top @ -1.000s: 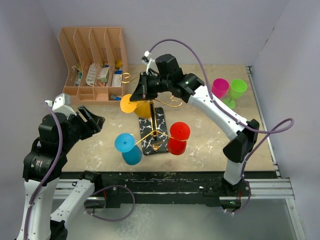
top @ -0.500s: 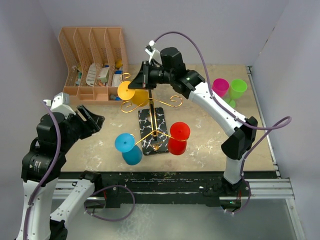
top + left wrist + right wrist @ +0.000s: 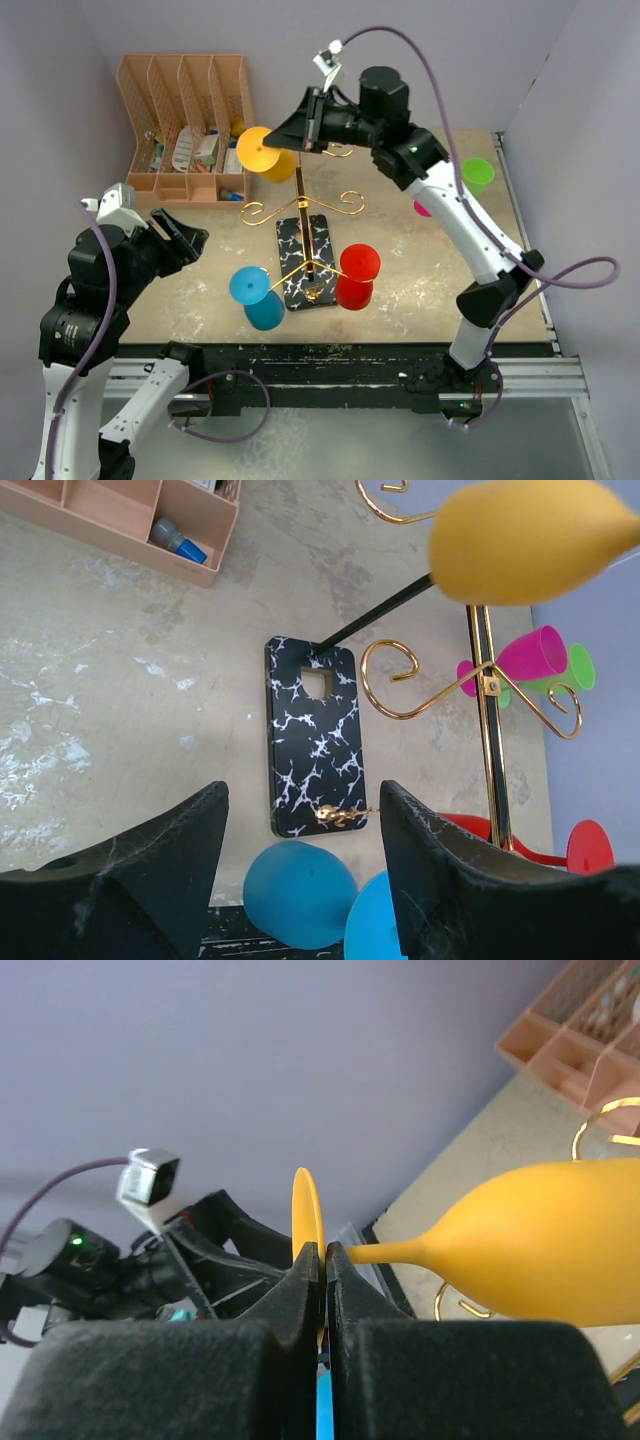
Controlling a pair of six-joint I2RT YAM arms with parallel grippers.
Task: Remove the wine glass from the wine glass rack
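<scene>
The wine glass rack (image 3: 300,215) stands mid-table: a gold pole with curled hooks on a black marble base (image 3: 308,262). My right gripper (image 3: 300,135) is shut on the foot disc (image 3: 305,1210) of a yellow wine glass (image 3: 262,152) and holds it upside down, above and left of the upper hooks, clear of them. Its bowl shows in the right wrist view (image 3: 540,1240) and the left wrist view (image 3: 520,540). A blue glass (image 3: 258,297) and a red glass (image 3: 355,277) hang from the lower arms. My left gripper (image 3: 185,238) is open and empty, left of the rack.
A peach slotted organiser (image 3: 185,125) with small items stands at the back left. A green glass (image 3: 477,176) and a pink glass (image 3: 422,208), partly hidden by the right arm, stand at the back right. Grey walls enclose the table.
My right gripper has lifted the yellow glass up and back, off the upper hook and clear of the rack. The left arm has not moved.
</scene>
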